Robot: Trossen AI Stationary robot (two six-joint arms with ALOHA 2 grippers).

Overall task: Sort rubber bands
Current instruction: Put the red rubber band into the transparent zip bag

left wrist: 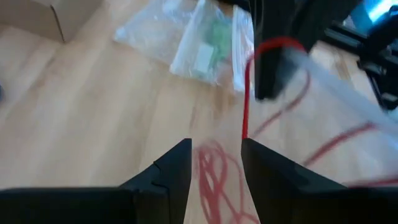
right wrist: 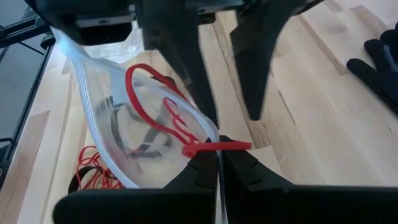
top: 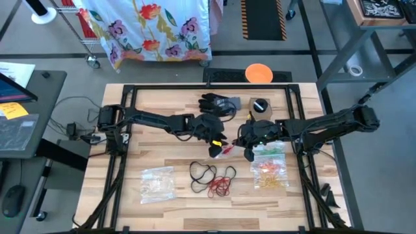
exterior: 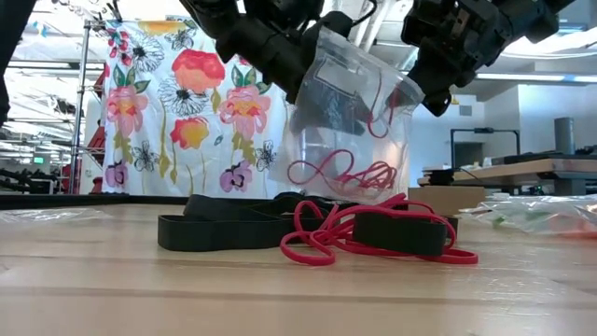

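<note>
A clear plastic bag [exterior: 350,121] with red rubber bands [exterior: 340,175] in it hangs at the table's middle between my two grippers. My right gripper [right wrist: 217,165] is shut on its rim. My left gripper [left wrist: 216,152] is open at the bag's mouth. In the right wrist view both of its fingers [right wrist: 186,68] stand outside the mouth. A red strand [left wrist: 244,118] runs between them. Loose black bands [top: 202,172] and red bands [top: 221,185] lie flat on the wood nearer the front edge. My right gripper pinches the bag's rim [right wrist: 213,138] between its two fingers, coming from the table's right and slanting down. A red band [right wrist: 219,147] lies across the rim right at the fingertips. The bag hangs below the hold, mouth open. My left gripper: whether its fingers touch the bag or the red strand, I cannot tell.
A clear bag of pale bands [top: 158,184] lies front left. Another bag, with green and orange bands [top: 270,168], lies right of centre. A black glove [top: 216,103] and a small cardboard box [top: 262,107] sit near the far edge.
</note>
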